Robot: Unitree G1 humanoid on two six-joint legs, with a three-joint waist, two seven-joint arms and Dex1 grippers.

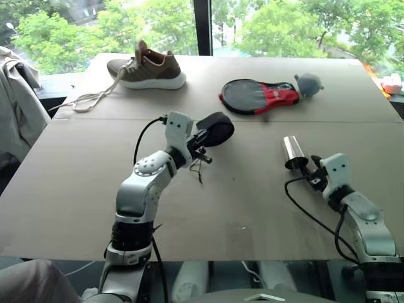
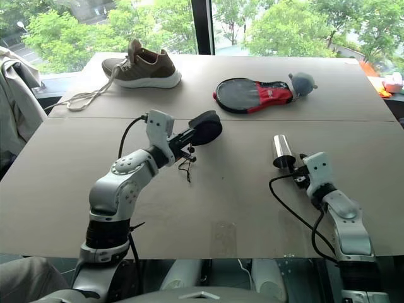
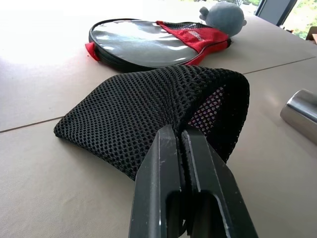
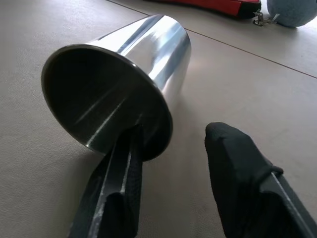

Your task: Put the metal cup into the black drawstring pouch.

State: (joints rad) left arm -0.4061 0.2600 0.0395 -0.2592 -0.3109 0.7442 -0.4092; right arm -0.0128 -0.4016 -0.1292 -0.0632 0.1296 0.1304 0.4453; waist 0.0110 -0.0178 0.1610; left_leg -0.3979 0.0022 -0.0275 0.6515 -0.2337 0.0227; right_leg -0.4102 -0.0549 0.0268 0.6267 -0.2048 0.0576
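Left pincer (image 3: 183, 148): fingers pressed together, pinching the rim fabric of the black drawstring pouch (image 1: 216, 129). Pouch is lifted off the worktop (image 1: 76, 189), hanging out sideways from the grip, mesh body bulging. Mouth looks part open beside the fingers, coloured lining visible inside in the left wrist view. Cord (image 1: 198, 168) dangles below the grip. My read: pinching one lip and holding it up lets the mouth sag open and face toward the right arm, ready to receive.

Right pincer (image 4: 173, 163): at the open mouth of the metal cup (image 1: 292, 151). One finger (image 4: 116, 198) sits at or just inside the lower rim, the other (image 4: 242, 168) stands apart outside with a clear gap. Not a firm pinch as seen; can't tell if the inner finger is actually touching the wall. Looks like a rim grab in the making, one finger in and one out.

Cup lies tilted or on its side on the worktop, mouth toward the right pincer, base pointing away. Well apart from the pouch, bare worktop between. That orientation suits a wall pinch, but it would put the base leading into the pouch, which is fine.

Farther out: black-and-red oval case (image 1: 259, 96) with a grey plush toy (image 1: 308, 83) at its end, sneaker (image 1: 146, 68) with laces trailing at the far left. None in the transfer path.

Risk: mirror-smooth steel, thin rim. Could slip or roll if the close is off-centre.
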